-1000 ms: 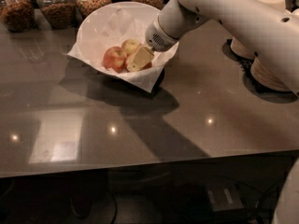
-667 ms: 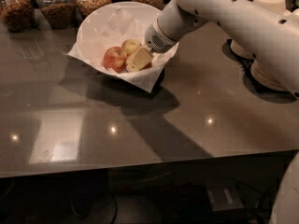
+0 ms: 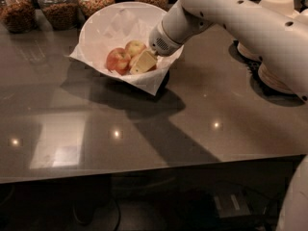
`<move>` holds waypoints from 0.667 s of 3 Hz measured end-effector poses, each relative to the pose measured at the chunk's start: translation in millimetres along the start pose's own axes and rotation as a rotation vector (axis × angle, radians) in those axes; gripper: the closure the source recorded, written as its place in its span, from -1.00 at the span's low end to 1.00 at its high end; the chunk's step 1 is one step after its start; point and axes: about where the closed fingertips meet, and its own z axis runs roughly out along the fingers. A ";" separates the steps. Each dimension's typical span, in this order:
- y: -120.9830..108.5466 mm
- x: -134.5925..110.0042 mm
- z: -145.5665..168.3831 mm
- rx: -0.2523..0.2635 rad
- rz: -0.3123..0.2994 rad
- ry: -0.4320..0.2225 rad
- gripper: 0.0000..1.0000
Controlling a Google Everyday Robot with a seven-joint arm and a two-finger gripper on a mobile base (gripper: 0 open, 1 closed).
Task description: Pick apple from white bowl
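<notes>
On the grey counter (image 3: 72,129), the white bowl (image 3: 89,25) holds a redder apple (image 3: 117,60), then the apple (image 3: 135,47) (yellow-green, blushed), just behind my gripper (image 3: 143,62), which sits low inside the bowl. Whether it grips anything, I cannot tell.

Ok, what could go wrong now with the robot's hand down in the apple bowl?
The gripper sits low in the white bowl, right beside two closely packed fruits, so it might bump or take the redder apple instead of the yellow-green apple. The crumpled paper lining could also snag and lift with it.
</notes>
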 end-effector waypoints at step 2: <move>2.4 2.0 7.5 -0.020 0.010 -0.005 -0.22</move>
